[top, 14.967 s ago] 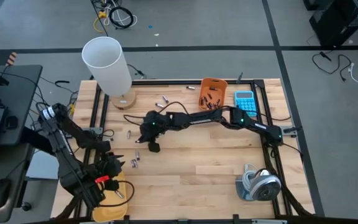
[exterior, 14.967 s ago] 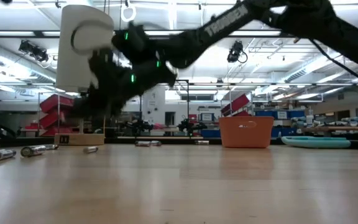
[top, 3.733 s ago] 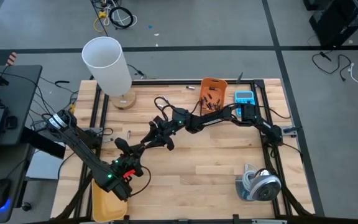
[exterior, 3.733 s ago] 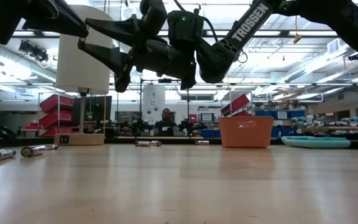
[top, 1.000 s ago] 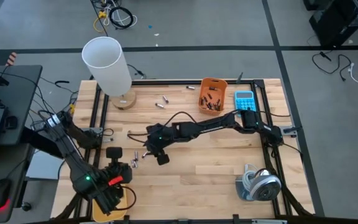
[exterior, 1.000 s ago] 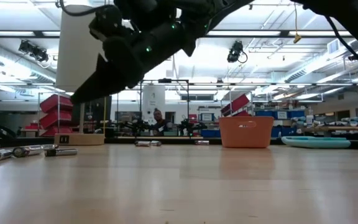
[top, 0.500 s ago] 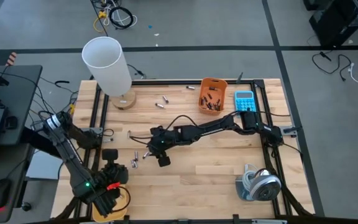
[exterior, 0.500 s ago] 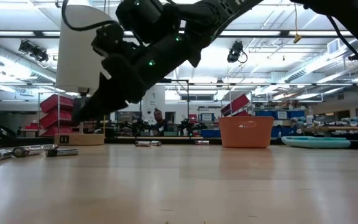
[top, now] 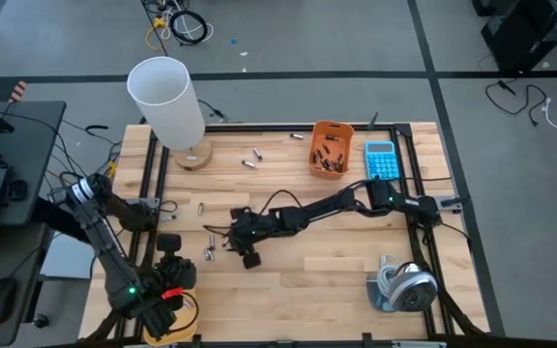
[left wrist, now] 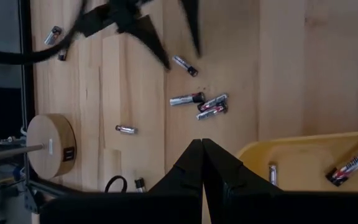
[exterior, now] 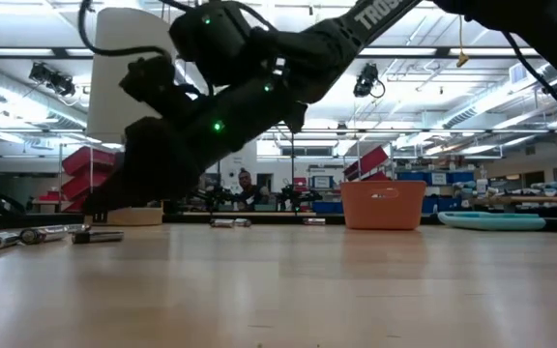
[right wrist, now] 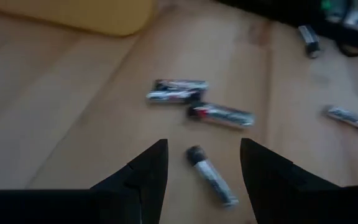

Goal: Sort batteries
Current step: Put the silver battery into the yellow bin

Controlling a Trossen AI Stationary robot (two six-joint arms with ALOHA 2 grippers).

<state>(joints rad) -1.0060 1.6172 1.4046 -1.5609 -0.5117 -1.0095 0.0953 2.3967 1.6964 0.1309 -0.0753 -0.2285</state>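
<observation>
Right gripper (right wrist: pixel 202 163): jaws spread wide, low over the light wooden tabletop (top: pixel 327 261), nothing pinched. A small silver cylindrical battery with a dark end cap (right wrist: pixel 210 175) lies on the wood between the two fingertips, touching neither. In the high view that gripper (top: pixel 237 242) sits left of table centre at the end of the outstretched right arm; the arm covers part of the cells under it.

Just beyond it, a loose cluster of small dark-and-silver batteries (left wrist: pixel 205 104) lies on the wood; in the right wrist view they are blurred and labels unreadable. More stray cells: a pair near the round wooden lamp base (top: pixel 193 156), at (top: pixel 252 157).

Left gripper (left wrist: pixel 202 163): fingers pressed together, holding nothing. It hangs over the edge of the shallow yellow plastic tray (left wrist: pixel 303 155) at the table's front-left corner. Tray holds one black battery with red lettering (left wrist: pixel 352 165) and one small silvery cell (left wrist: pixel 272 173); the rest of the tray is cut off by the frame and by the gripper body.

Orange plastic bin (top: pixel 332 147) at the back holds several dark cells, count not readable. Blue calculator (top: pixel 382 159) beside it.

Low view: right arm's dark bulk hides most of the left side; a few cells (exterior: pixel 98 236) show at table level.
</observation>
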